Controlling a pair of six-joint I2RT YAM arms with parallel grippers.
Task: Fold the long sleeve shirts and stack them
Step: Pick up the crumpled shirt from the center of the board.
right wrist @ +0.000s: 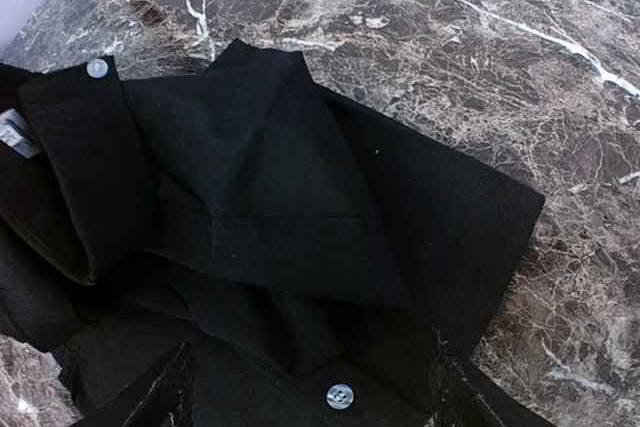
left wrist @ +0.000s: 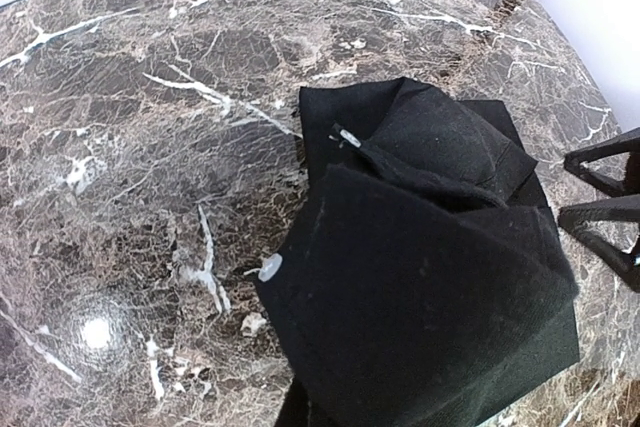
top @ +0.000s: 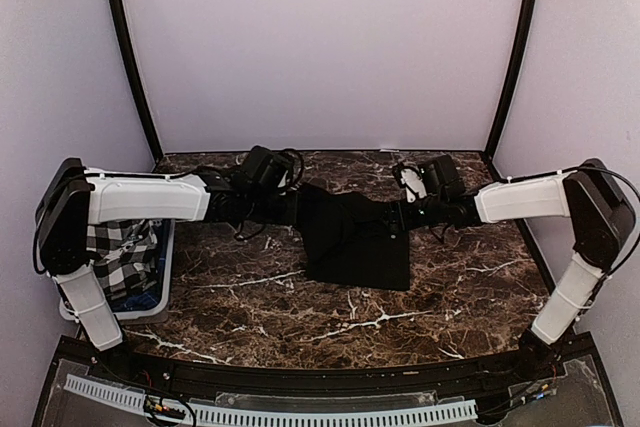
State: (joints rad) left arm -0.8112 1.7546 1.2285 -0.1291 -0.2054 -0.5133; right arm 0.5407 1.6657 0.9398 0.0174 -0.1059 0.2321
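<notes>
Left fingers (top: 296, 205) shut on black shirt (top: 360, 242); right fingers (top: 400, 215) wide, empty; basket (top: 167, 267), checked cloth (top: 125, 247) far left

We see a counter (top: 300, 317) of dark brown marble with many white veins, and it reaches from the left wall to the right one. At its left side there is a basket (top: 168, 267) with pale walls, and a part of it is hidden. On the far side rises a plain pale lilac wall (top: 320, 47), and similar walls close the left and the right. Two thin black poles (top: 130, 57) go up from the far corners, one at the left and one at the right. Along the near edge lies a long white slatted strip (top: 300, 414). In the left wrist view a small bright glare (left wrist: 97, 332) shines on the marble.
</notes>
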